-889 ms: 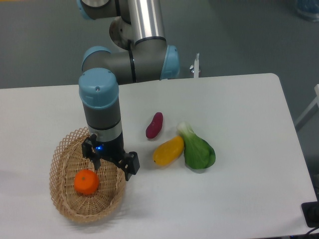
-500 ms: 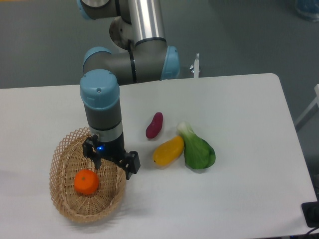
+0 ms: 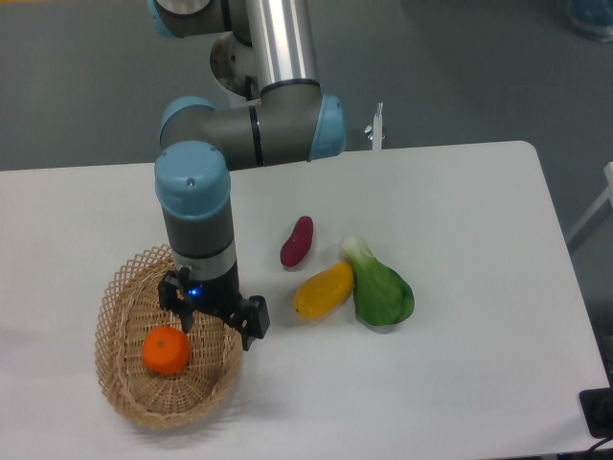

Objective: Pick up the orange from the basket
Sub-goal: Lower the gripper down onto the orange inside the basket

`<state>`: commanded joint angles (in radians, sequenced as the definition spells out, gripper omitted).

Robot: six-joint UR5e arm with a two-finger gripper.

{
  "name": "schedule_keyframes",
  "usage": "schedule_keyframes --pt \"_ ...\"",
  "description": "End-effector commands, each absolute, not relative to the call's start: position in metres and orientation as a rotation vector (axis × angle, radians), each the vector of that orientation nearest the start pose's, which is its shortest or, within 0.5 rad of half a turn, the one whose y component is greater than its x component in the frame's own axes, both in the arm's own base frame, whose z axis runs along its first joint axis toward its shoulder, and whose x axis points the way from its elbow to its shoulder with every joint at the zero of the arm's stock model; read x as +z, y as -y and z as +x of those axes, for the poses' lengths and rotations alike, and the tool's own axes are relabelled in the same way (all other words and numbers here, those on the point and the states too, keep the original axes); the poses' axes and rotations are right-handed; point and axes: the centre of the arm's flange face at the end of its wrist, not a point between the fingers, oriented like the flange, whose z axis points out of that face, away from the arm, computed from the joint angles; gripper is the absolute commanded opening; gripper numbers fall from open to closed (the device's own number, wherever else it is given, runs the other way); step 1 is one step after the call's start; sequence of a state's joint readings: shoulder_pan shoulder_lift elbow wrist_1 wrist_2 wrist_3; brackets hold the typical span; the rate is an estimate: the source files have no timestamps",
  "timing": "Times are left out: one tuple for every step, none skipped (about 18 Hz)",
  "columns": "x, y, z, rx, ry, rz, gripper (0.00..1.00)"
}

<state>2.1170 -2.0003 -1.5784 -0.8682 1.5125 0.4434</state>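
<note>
White table point(image 3: 460, 383), grey floor behind. Basket point(image 3: 120, 398) at 8 o'clock of the table; orange point(image 3: 166, 350) on its floor, unheld. My gripper point(image 3: 215, 314) hangs over the basket's 2 o'clock rim, offset from the orange, holding nothing. Risk: descending here, a finger catches wicker and tips the basket. Fingertips and jaw opening plain to see; jaws wide open.

Arm poised over the basket, fruit lying inside

The pincer point(image 3: 213, 311) hangs above the wicker basket point(image 3: 120, 381), its jaws spread apart, just up and right of the orange point(image 3: 166, 351) resting on the woven bottom. Out on the white worktop point(image 3: 460, 240) lie a purple sweet potato point(image 3: 296, 241), a yellow mango-like fruit point(image 3: 324, 289) and a leafy green point(image 3: 380, 287), the last two touching.
</note>
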Motion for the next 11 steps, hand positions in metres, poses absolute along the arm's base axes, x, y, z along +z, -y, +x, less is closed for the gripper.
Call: schedule_keyframes --pt "0.308 -0.632 -0.214 0.099 0.129 -2.885 1.00" --pt "0.299 -0.631 -0.206 0.085 0.115 -2.902 1.00" --pt "0.289 -0.634 -0.195 0.066 0.107 -2.916 1.00" --pt "0.285 -0.636 -0.187 0.058 0.118 -2.921 1.00" --pt "0.282 -0.639 -0.177 0.051 0.135 -2.924 1.00" --pt "0.281 -0.642 -0.170 0.042 0.157 -2.924 1.00" --pt "0.273 -0.643 -0.161 0.027 0.208 -2.933 1.00" --pt "0.267 -0.645 -0.155 0.019 0.222 -2.939 1.00" --pt "0.260 -0.647 -0.152 0.013 0.228 -2.949 1.00" --pt "0.255 -0.649 -0.150 0.008 0.236 -2.956 1.00" --pt "0.248 -0.650 -0.146 0.000 0.249 -2.965 1.00"
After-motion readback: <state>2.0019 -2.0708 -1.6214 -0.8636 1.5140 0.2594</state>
